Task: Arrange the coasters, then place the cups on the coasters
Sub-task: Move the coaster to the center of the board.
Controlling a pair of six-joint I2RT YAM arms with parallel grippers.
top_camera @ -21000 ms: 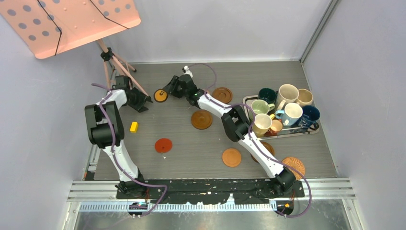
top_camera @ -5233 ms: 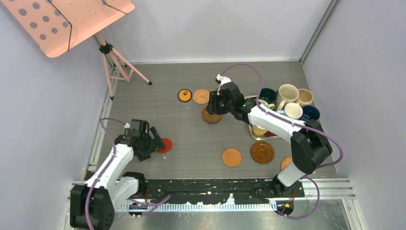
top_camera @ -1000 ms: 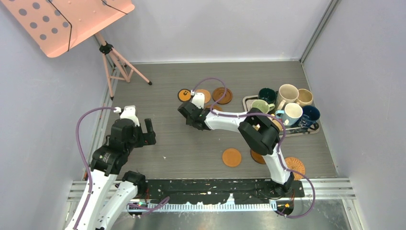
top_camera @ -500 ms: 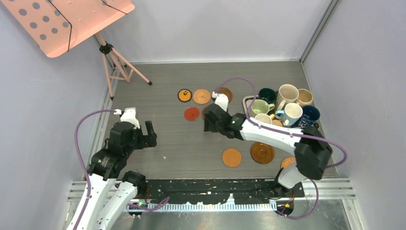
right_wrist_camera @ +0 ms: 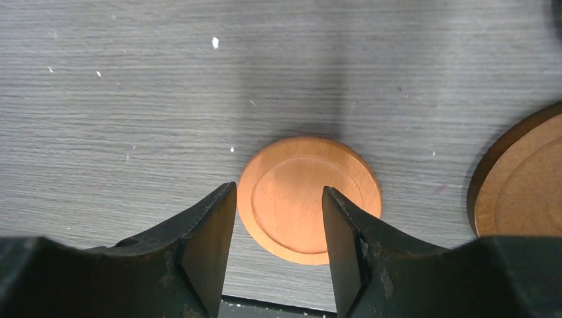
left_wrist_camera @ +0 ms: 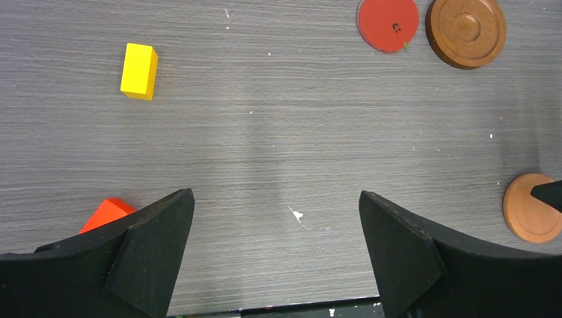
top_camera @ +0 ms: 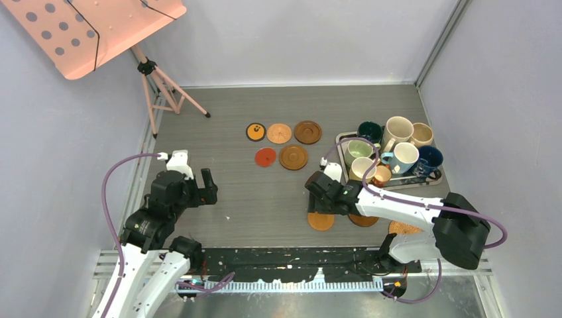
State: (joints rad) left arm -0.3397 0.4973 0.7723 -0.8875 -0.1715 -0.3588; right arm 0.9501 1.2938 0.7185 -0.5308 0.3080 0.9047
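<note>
Your right gripper [top_camera: 321,202] is sitting over the near orange-tan coaster [right_wrist_camera: 309,199] at the front of the table [top_camera: 252,199]. The jaws are parted with nothing pinched between them, and in the wrist view the disc shows through the gap, wider than the gap itself. Whether the fingertips actually touch it, I can't tell. Just to its right lies a front dark brown coaster [right_wrist_camera: 523,185], partly under the arm when seen from above, and the wicker coaster [top_camera: 403,228] peeks out further right.

Your left gripper [left_wrist_camera: 275,199] is spread wide and holding nothing. It hovers over the left side of the table, with a yellow block [left_wrist_camera: 139,70] and a bit of an orange block [left_wrist_camera: 106,213] in its wrist view.

Further back, five discs sit close together in two rows. The far row is the black-and-orange coaster [top_camera: 256,132], the far orange-tan coaster [top_camera: 279,133] and the far dark brown coaster [top_camera: 307,132]. The nearer row is the red coaster [top_camera: 265,157] and the middle dark brown coaster [top_camera: 293,157].

The cups [top_camera: 399,127] are all bunched on the metal tray [top_camera: 340,139] at the right.
</note>
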